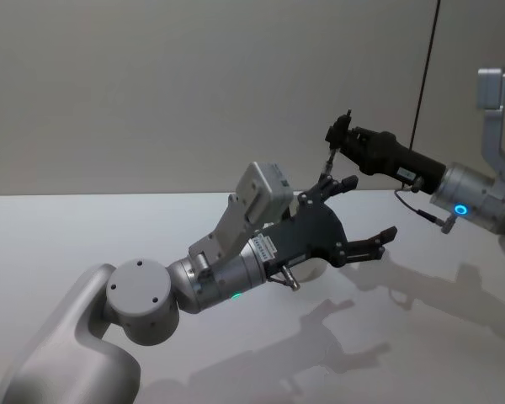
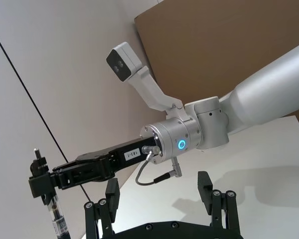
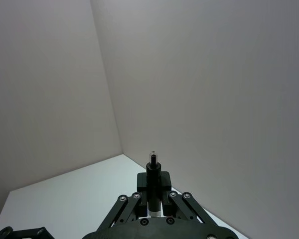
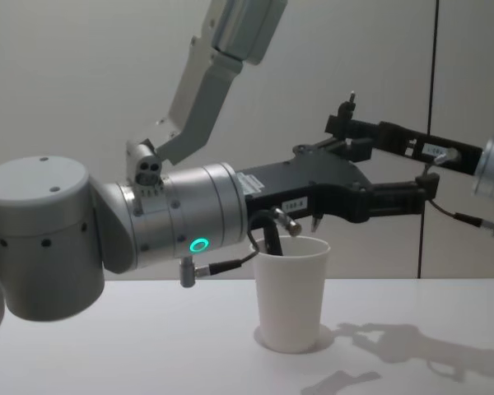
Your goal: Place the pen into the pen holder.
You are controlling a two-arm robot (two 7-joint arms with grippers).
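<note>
The pen holder is a white paper cup (image 4: 291, 292) standing upright on the table. My right gripper (image 4: 347, 125) reaches in from the right, above and behind the cup, and is shut on the pen (image 4: 351, 102), which stands nearly upright. The head view shows the same grip (image 1: 337, 137) with the pen (image 1: 327, 162) hanging below it. In the left wrist view the clear-barrelled pen (image 2: 55, 215) sits in the right gripper (image 2: 40, 182). My left gripper (image 4: 395, 171) hovers just over the cup's rim, open and holding nothing (image 1: 372, 206).
The white table (image 1: 84, 236) meets a plain grey wall behind. A brown board (image 2: 229, 45) leans in the room behind the right arm. A black cable (image 4: 435, 74) runs down the wall at the right. The left arm's body (image 4: 173, 218) fills the space left of the cup.
</note>
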